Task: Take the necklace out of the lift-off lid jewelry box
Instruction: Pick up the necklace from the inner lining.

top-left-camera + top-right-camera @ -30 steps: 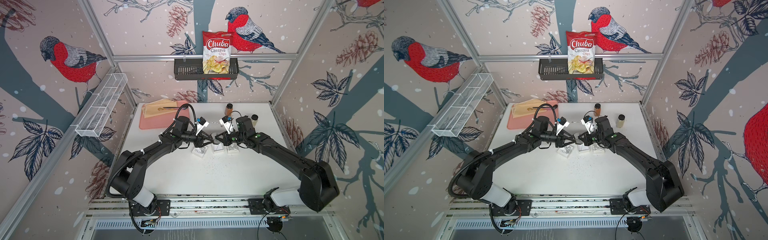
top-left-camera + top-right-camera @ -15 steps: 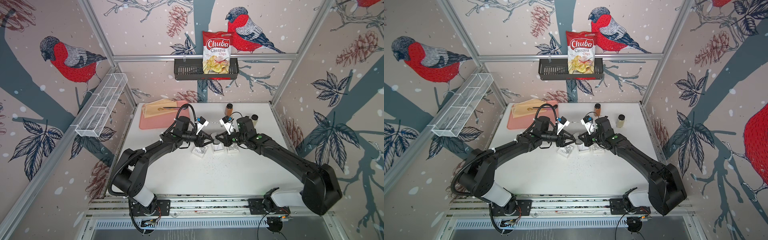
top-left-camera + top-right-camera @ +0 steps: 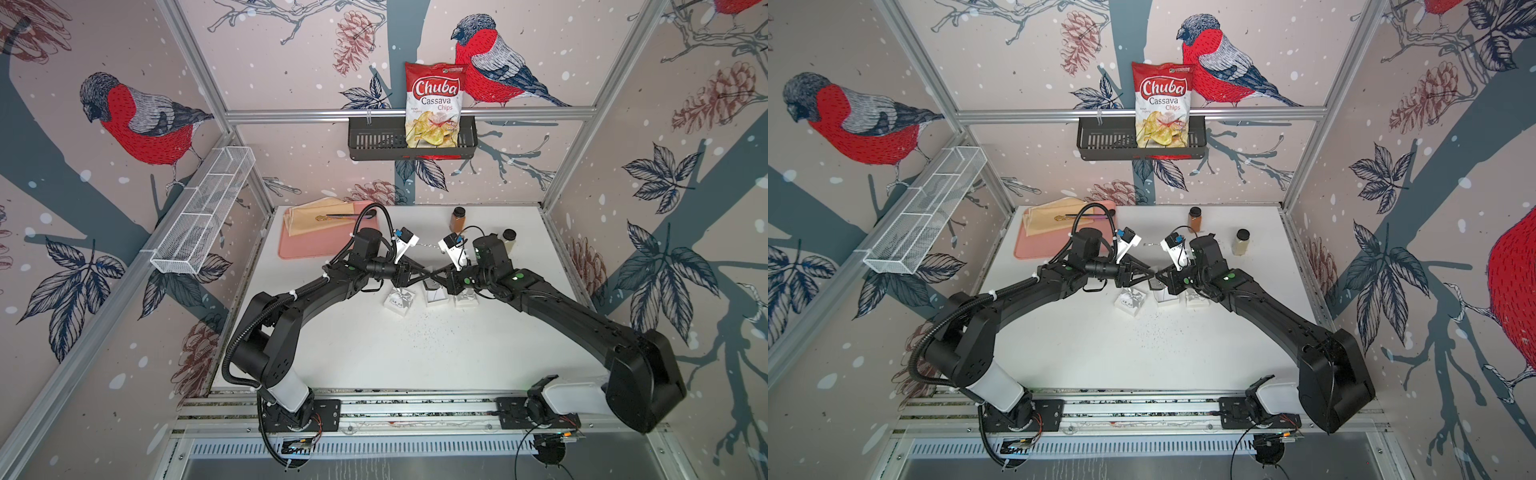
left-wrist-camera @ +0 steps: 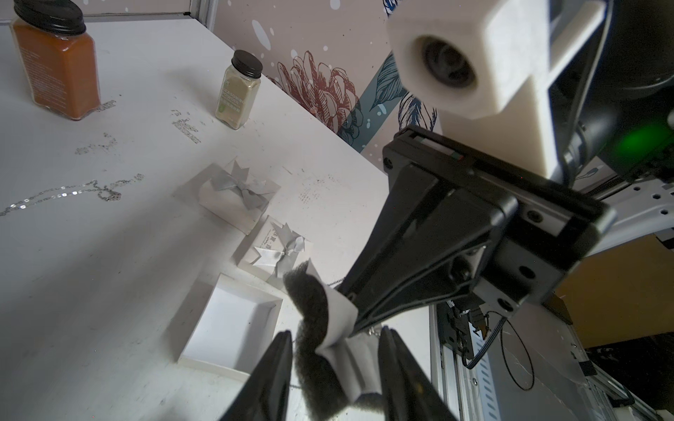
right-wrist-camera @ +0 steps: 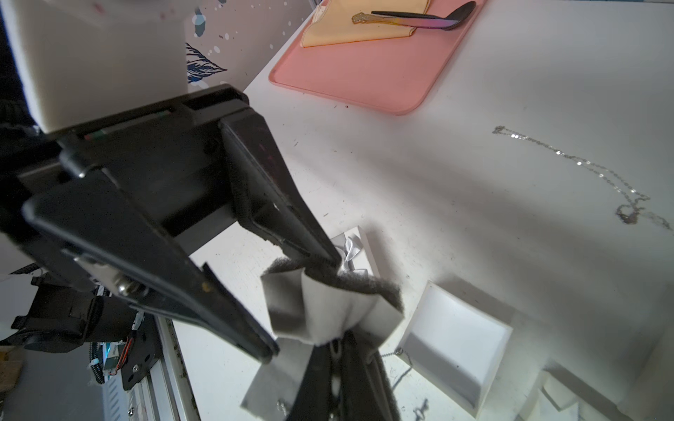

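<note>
A: Where are the claws?
B: The right claw (image 5: 341,346) pinches a grey foam insert (image 5: 321,306) just by the open white box (image 4: 229,324). The left claw (image 4: 335,331) is spread, 1 finger either side of it.
A: And the necklace?
B: A fine chain (image 5: 399,353) dangles from the insert. Farther back, 1 silver necklace (image 5: 580,163) lies loose on the table (image 3: 374,353).
</note>
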`<action>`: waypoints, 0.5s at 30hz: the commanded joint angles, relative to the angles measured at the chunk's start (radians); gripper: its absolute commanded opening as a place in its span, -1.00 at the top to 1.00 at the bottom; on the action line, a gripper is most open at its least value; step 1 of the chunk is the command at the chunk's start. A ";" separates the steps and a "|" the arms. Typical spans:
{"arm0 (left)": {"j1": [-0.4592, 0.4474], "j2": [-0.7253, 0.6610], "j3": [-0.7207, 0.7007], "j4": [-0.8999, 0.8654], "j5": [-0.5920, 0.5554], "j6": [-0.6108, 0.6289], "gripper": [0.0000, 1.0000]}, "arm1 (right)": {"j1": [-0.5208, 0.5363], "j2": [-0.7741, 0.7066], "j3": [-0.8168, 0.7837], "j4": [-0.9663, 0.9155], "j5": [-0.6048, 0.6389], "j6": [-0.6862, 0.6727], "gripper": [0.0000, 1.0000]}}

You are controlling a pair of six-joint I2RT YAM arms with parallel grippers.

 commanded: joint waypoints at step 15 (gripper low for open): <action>0.003 0.006 0.019 0.013 0.009 0.017 1.00 | -0.008 -0.017 -0.005 0.036 0.020 -0.007 0.33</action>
